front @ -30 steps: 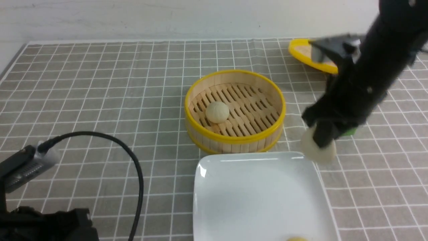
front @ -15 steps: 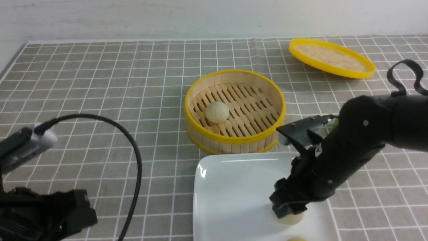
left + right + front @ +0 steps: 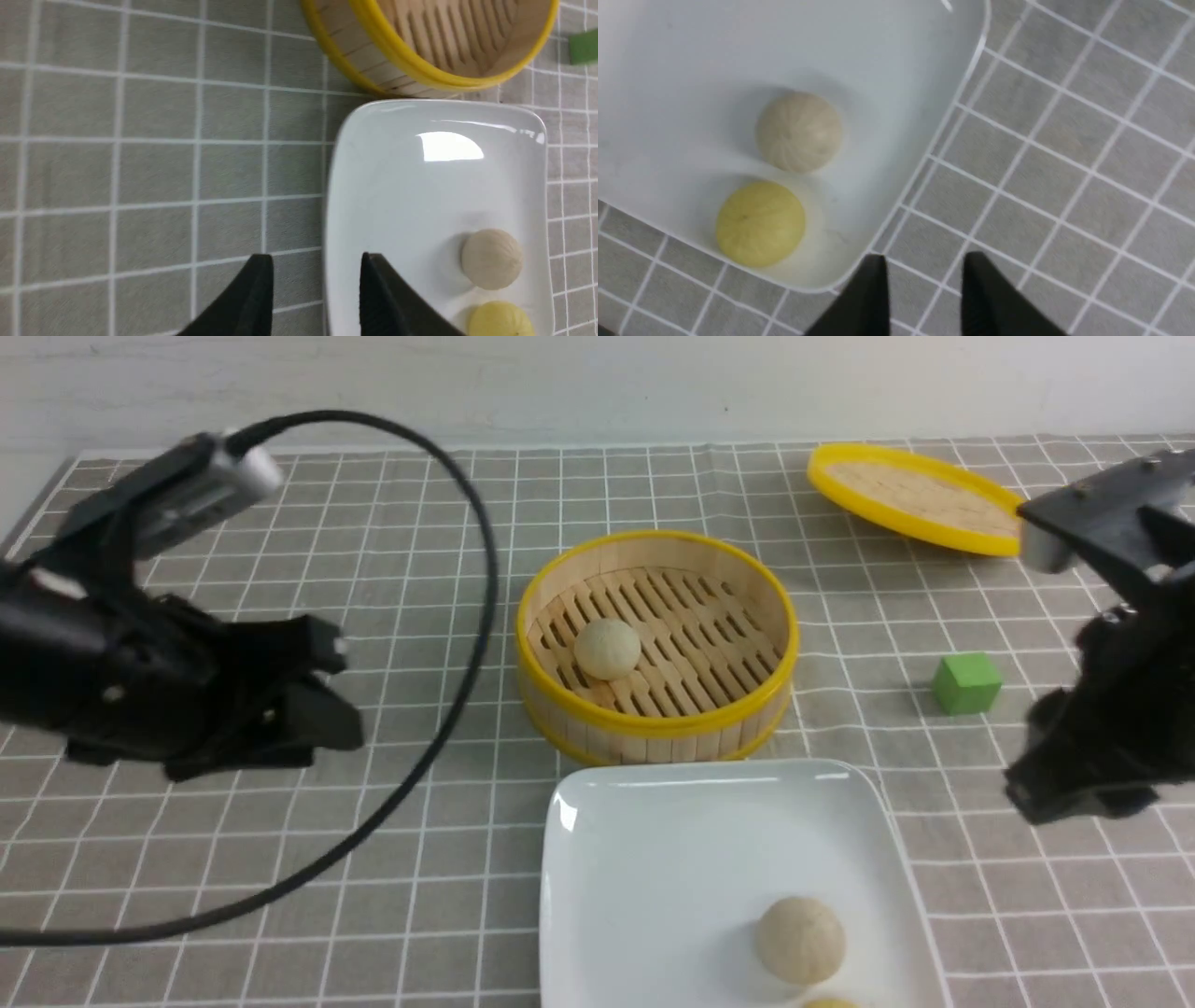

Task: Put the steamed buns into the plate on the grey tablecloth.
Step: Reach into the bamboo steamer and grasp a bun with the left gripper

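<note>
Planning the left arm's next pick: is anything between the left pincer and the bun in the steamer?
In the front view, the arm's own black cable loops over the tablecloth between the left pincer and the steamer. Only the steamer's own wall rings the bun.

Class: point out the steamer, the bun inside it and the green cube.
steamer (image 3: 653, 726), front view, front wall.
bun inside it (image 3: 607, 649), front view, rounded top.
green cube (image 3: 967, 683), front view, front face.

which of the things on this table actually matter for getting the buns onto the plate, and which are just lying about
Part of the job:
- remaining bun, in the bamboo steamer
- cream bun and yellow bun, already on the plate
- white square plate
- grey grid tablecloth under it

Just lying about:
- green cube
- steamer lid
</note>
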